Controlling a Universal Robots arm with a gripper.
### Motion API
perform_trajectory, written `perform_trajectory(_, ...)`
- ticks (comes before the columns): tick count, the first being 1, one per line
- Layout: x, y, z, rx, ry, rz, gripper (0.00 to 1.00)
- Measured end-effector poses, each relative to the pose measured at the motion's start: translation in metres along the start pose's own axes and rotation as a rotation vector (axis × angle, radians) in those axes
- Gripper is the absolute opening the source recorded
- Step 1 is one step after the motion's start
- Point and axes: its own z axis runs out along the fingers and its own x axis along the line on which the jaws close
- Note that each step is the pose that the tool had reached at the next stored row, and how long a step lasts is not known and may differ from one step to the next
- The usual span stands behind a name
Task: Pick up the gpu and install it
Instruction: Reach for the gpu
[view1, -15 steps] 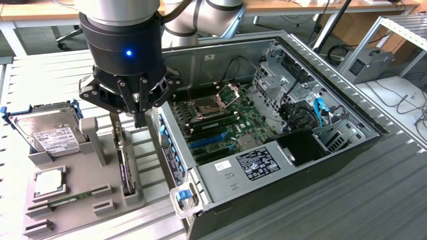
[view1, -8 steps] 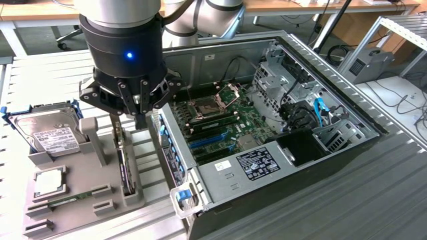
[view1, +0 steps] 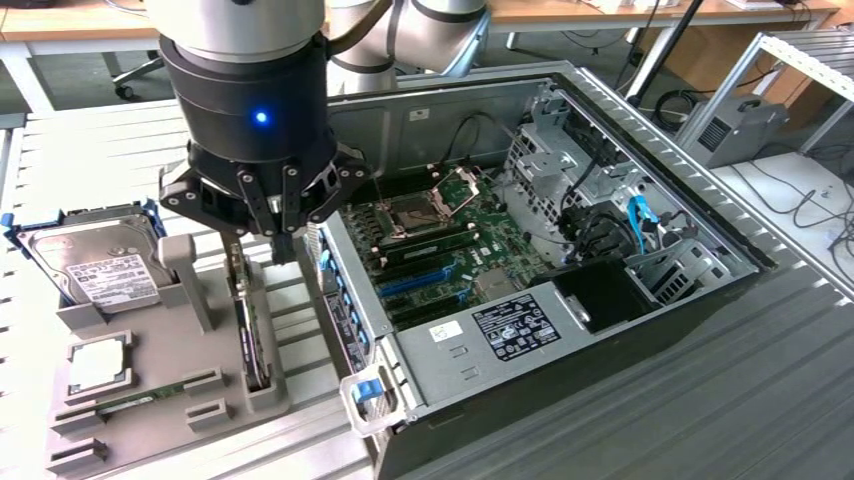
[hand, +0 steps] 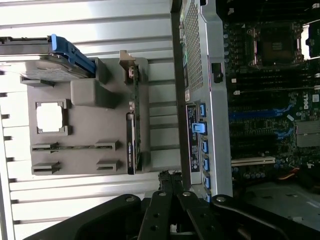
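While the gpu stands on its thin edge in a long slot of the moulded grey holder, the gripper hangs just above the holder's side nearest the computer case. Its black linked fingers are clenched together with nothing between them.

In the exterior view the card reads as a narrow dark strip, and the claw sits near one o'clock from its far end; whether they touch is unclear. At ten o'clock from the card a silver hard drive with a white label leans in a blue frame. At nine o'clock a square, shiny processor chip lies in a pocket, and at eight o'clock a slim green memory stick.

At three o'clock the sheet-metal case lies open, showing a green motherboard with blue slots.
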Motion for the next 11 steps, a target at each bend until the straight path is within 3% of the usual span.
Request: perform_trajectory(11, -0.0003, -0.007, 0.0, 0.0002, 0.0001, 0.0, 0.11)
